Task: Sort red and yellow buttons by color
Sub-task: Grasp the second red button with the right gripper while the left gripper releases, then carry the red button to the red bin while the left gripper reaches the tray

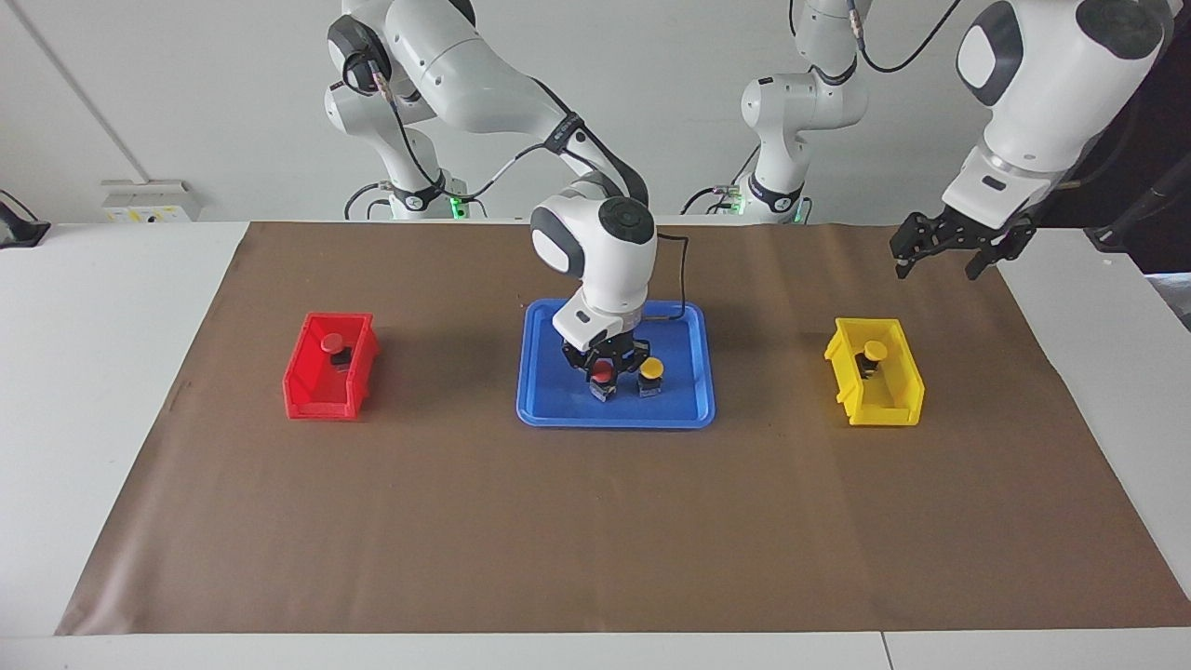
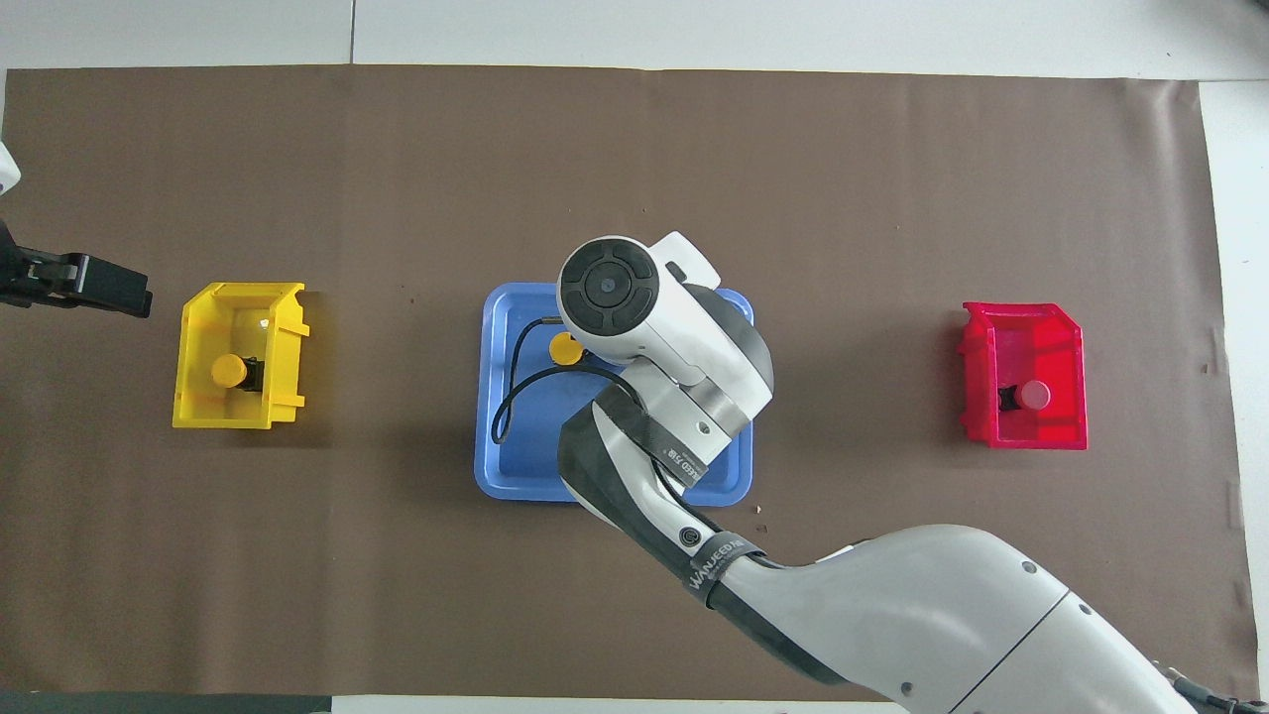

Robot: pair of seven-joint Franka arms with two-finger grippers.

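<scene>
i have the right gripper (image 1: 605, 370) down in the blue tray (image 1: 549, 391), fingers either side of a red button (image 1: 603, 372); whether they grip it i cannot tell. a yellow button (image 1: 651, 369) stands just beside. the left gripper (image 1: 944, 251) is moving, fingers apart, above the mat near the yellow bin (image 1: 893, 405). that bin and the red bin (image 1: 302, 391) hold one matching button each.

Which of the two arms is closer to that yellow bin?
The left one. Its end effector hangs in the air close by the yellow bin, while the right end effector is down in the blue tray at the red button.
</scene>
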